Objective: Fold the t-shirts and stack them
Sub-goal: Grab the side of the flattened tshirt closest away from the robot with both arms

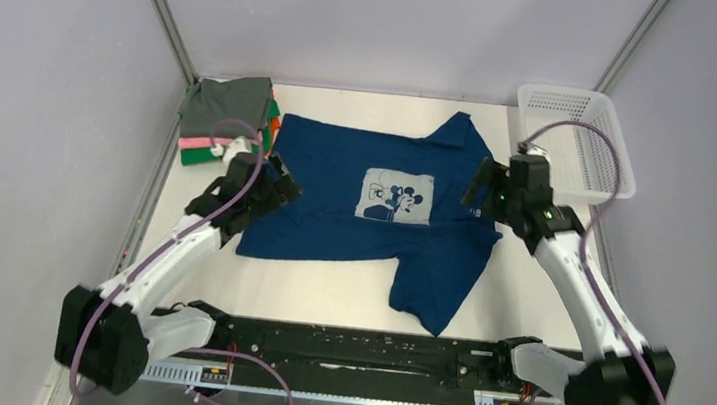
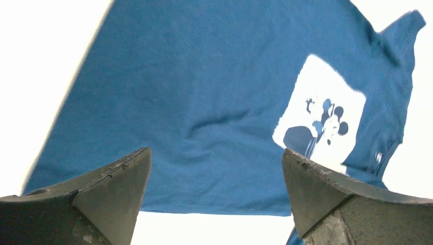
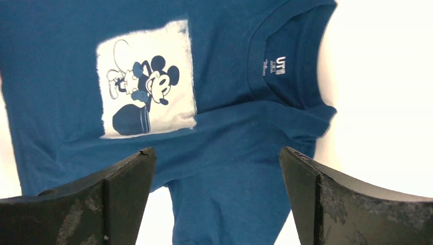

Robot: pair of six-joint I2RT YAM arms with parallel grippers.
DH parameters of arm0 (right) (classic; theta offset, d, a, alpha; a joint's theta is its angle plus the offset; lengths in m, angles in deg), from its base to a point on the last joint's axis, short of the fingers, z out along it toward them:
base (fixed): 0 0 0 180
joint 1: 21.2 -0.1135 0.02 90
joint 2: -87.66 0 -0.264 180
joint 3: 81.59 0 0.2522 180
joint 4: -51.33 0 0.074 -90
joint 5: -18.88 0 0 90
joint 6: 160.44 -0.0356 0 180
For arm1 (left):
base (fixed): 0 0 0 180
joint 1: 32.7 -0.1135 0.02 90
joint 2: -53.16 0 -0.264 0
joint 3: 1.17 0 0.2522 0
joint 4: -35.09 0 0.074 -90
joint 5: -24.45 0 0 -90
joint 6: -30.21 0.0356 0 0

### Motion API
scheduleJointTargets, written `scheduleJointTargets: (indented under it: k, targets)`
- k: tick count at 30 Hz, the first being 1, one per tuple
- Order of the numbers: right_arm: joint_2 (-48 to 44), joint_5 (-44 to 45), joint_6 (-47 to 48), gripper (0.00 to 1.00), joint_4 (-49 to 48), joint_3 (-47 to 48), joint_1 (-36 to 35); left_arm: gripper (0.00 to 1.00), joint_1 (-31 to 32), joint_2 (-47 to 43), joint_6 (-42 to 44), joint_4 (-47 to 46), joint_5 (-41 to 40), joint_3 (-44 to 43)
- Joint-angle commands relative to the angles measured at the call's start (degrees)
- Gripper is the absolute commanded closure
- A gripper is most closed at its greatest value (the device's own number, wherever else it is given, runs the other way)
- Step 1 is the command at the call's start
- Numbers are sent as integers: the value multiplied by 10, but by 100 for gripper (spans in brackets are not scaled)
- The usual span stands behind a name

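Flat blue tee (image 1: 325, 199), seemingly cotton, rippled

The top view is bright and even, with soft light and only faint shadows on the white table (image 1: 325, 295). In both wrist views that table glows plain white with no detail. The dark blue cotton t-shirt (image 3: 235, 132) stays clear there, though its edges look fuzzy in the left one.

Five t-shirts (image 1: 335, 200), one basket (image 1: 559, 91)
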Motion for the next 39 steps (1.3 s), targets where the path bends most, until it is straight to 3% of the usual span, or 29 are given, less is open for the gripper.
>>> scheduleJointTargets:
  k: [1,5,10,18,25,30,33,36,39]
  targets:
    - [-128,55,-21,0,-32,-119,5,1,-51,-94,-39,101,-101,57]
    - [-201,56,-22,1,-63,-190,8,1,-101,-173,-85,136,-116,127]
    - [-223,45,-16,0,-59,-198,8,1,-115,-231,-126,152,-149,177]
    - [-207,49,-8,0,-45,-192,8,13,-118,-147,-149,102,-99,181]
    - [-191,69,-5,1,-40,-186,8,43,-118,-45,-148,63,-43,173]
    - [-183,80,-2,0,-38,-182,9,55,-118,-4,-144,61,-77,160]
    - [-178,82,-1,1,-35,-181,9,73,-118,14,-140,61,-80,151]
    - [-176,82,-2,0,-19,-175,9,100,-119,20,-134,60,-76,145]
    - [-177,65,-14,4,15,-163,8,100,-119,10,-125,62,-78,144]
